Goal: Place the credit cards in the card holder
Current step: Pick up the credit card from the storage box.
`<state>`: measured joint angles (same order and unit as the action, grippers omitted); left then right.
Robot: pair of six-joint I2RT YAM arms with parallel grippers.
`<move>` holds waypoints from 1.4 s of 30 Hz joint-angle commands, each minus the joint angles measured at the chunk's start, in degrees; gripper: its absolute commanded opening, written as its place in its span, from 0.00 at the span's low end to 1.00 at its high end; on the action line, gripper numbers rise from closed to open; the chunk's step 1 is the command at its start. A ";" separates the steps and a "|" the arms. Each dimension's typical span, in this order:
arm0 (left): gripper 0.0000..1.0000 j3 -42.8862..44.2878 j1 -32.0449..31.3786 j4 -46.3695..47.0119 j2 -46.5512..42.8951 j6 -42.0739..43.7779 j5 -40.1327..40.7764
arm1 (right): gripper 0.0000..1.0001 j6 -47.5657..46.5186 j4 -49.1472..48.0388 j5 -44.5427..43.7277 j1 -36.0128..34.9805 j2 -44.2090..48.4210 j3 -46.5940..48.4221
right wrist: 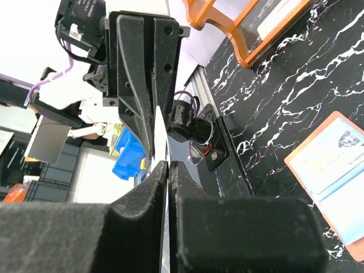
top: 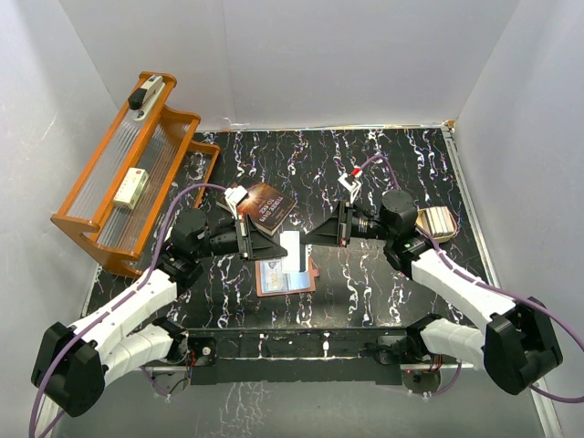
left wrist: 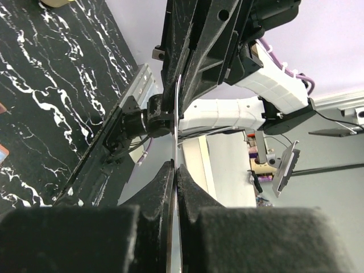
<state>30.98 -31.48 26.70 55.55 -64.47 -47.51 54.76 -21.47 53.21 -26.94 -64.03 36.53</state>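
Pale card [top: 292,245] up in air over middle of tabletop [top: 392,164]. Left gripper [top: 279,246] and right gripper [top: 307,239] both clamped tight on it from opposite sides. Card holder [top: 285,276] open, flat, just nearward, toward near edge.

I judge handover in hand. I'd free one grip only, hold card square, then tip leading edge low into pocket slot.

Card: thin, stiff, glossy plastic, likely slippery. Holder: reddish-brown leather, soft, pocket may lift. Tabletop: smooth black marble-print. Book [top: 269,206] behind; rounded tin [top: 438,222] toward right edge.
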 commanded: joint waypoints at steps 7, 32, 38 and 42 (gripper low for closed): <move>0.00 0.02 0.02 10.11 -2.24 -2.64 -5.39 | 0.00 -4.82 3.15 1.84 1.43 2.86 -1.16; 0.00 -1.21 0.07 14.28 0.87 -3.01 -3.49 | 0.42 8.64 -7.04 -6.88 -1.78 6.27 -5.76; 0.00 -1.60 0.03 12.56 0.86 -1.49 -2.08 | 0.19 11.24 -11.41 -8.61 -4.26 4.03 -7.01; 0.00 -1.19 0.03 7.31 -1.05 0.66 -0.67 | 0.00 5.86 -6.34 -10.66 -4.10 5.47 -6.72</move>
<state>28.99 -31.46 35.31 56.97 -66.35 -49.21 64.82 -28.56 45.74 -30.92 -59.59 29.93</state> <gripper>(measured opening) 0.009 0.048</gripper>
